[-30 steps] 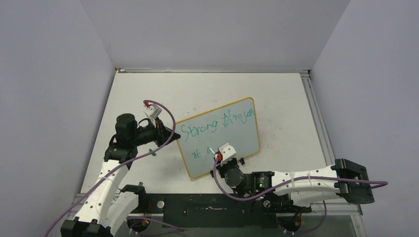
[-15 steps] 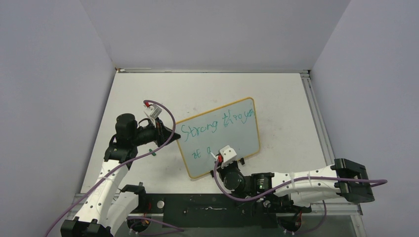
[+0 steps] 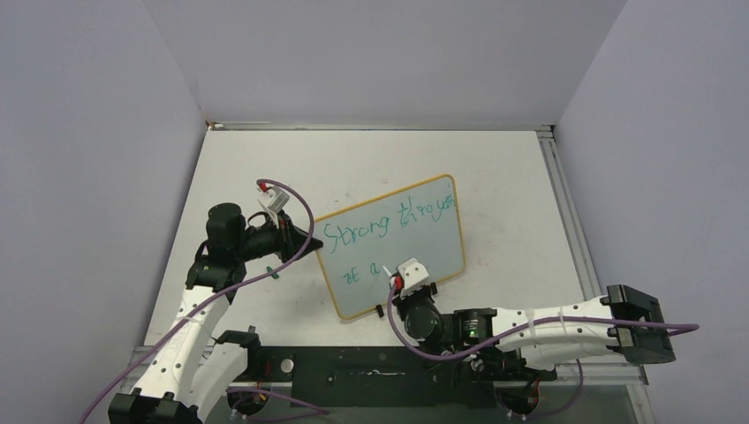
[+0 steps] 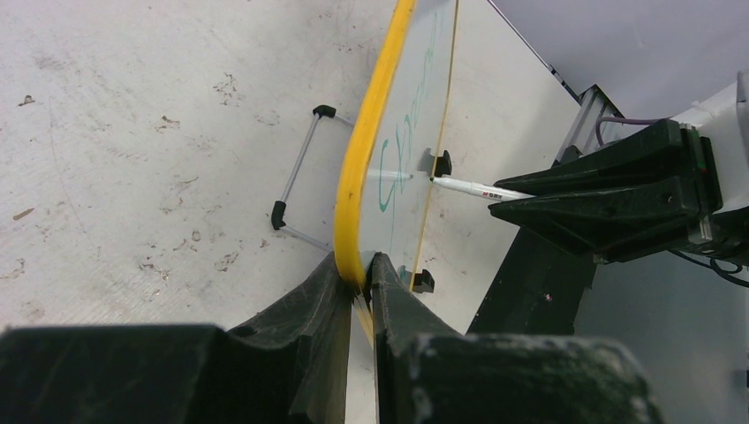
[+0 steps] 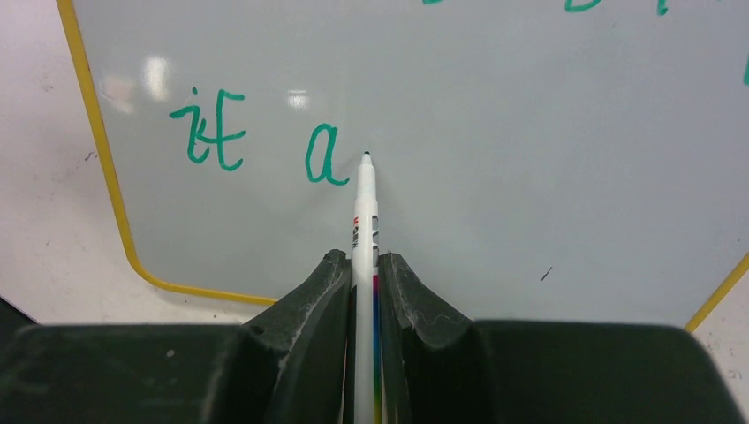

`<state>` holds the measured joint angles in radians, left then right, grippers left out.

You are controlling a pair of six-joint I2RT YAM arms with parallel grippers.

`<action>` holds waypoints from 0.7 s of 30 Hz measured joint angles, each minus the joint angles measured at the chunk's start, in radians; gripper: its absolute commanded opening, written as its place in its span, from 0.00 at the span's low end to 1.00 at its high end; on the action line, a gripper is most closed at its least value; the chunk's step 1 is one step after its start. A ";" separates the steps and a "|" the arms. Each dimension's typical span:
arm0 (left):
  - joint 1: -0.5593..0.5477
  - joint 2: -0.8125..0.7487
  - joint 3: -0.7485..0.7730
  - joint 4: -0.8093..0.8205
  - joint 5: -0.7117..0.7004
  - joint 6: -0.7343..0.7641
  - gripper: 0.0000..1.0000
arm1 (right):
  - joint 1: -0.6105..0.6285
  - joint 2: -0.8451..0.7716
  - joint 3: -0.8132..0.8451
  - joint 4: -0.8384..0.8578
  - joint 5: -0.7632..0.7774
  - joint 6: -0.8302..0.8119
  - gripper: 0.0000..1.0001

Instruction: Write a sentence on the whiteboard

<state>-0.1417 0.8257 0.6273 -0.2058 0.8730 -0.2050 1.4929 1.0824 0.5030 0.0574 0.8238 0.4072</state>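
1. Writing the second line now: the right gripper (image 5: 362, 265) is clamped narrow on the marker (image 5: 364, 221), with the barrel running straight out between the jaws.
2. The tip sits just right of the green "a" on the whiteboard (image 5: 530, 177). In the left wrist view the marker (image 4: 477, 187) stops short of its own reflection, so I judge it is just off the surface.
3. The left gripper (image 4: 358, 269) is pinched tight on the yellow frame of the whiteboard (image 4: 371, 132) at its left short edge, bracing it.
4. The whiteboard (image 3: 433, 247) sits on the table (image 3: 265, 168) between the two arms. A wire stand (image 4: 296, 172) shows behind it, so the face looks propped up rather than lying flat.
5. The sentence (image 3: 358, 231) reads "Strong" and a rough "through" on the top line, with "it a" below.
6. To do this step well, use light, even pressure, because pushing hard could rock the board against the stand.
7. The next letter should start close beside the "a" and sit on the baseline of "it" (image 5: 210, 141).
8. The left gripper (image 3: 307, 246) should hold firm while the right gripper (image 3: 402, 287) makes its strokes.
9. In the top view the board's long axis runs from the left gripper's end up and away to the right, and both lines of writing follow it.
10. The edge with the black clips is the long one nearest the arms, and the written face is turned towards the right arm.
11. The marker's long axis crosses the lines of writing, with its tip pointing away from the right wrist towards the board.
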 measured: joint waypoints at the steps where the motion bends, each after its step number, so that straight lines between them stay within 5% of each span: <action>1: 0.000 0.000 0.000 0.000 0.000 0.000 0.00 | 0.000 -0.007 0.001 0.006 0.004 -0.012 0.05; 21: 0.000 0.000 0.000 0.000 -0.004 0.000 0.00 | -0.095 -0.003 0.004 0.145 -0.046 -0.123 0.05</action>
<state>-0.1417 0.8257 0.6273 -0.2062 0.8688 -0.2047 1.3975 1.0798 0.5068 0.2020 0.7776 0.2840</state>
